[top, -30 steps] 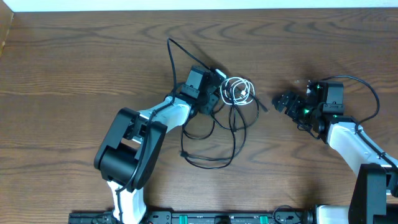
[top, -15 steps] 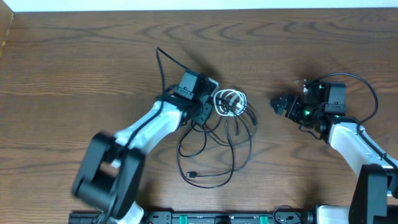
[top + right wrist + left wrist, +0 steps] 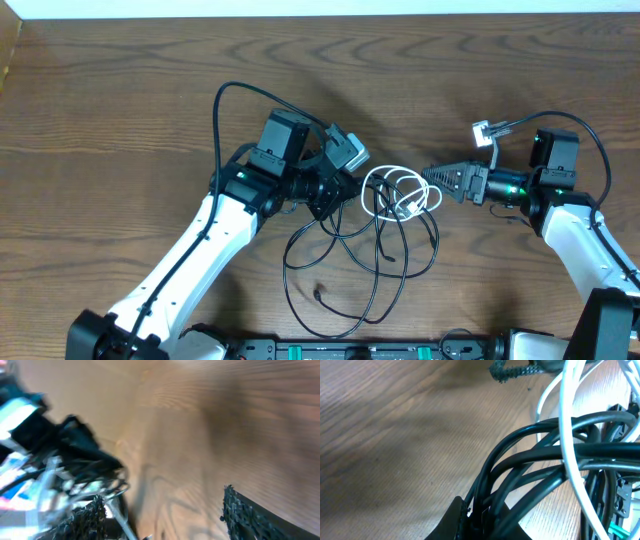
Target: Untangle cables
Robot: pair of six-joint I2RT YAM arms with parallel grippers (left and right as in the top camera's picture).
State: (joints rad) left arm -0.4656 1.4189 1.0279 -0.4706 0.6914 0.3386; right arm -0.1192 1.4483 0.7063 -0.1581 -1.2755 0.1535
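Jaws, overhead: left gripper [image 3: 325, 188] clenched on the black cables; right gripper [image 3: 435, 178] released, its tips pointing at the white cable [image 3: 412, 207].
Cables, overhead: the cables [image 3: 385, 212] lie as one tangle at mid-table, between the two grippers. The white cable is a small coil on top; the black cables [image 3: 436, 243] spread in wide loops toward the near edge.
Around, overhead: wooden table [image 3: 120, 100]; the right gripper's own small pale camera [image 3: 483, 131], mounted on it, well apart from the tangle; the left arm's own thick wire [image 3: 219, 110] arching above its wrist; a rail [image 3: 330, 350] along the near edge.
Jaws, left wrist: a dark finger [image 3: 451, 522] at the bottom, with several black cables converging on it.
Cables, left wrist: the white cable crosses over the black ones, which fill much of the right half, the table showing between them.
Ahead, left wrist: a ridged right finger [image 3: 520, 369] at the top edge, near the white cable.
Jaws, right wrist: blurred; two ridged fingers [image 3: 250, 515] stand apart with bare table between.
Cables, right wrist: a pale strand beside the left-hand finger; touching or not, I cannot tell.
Ahead, right wrist: the left arm [image 3: 40, 425], a dark blur.
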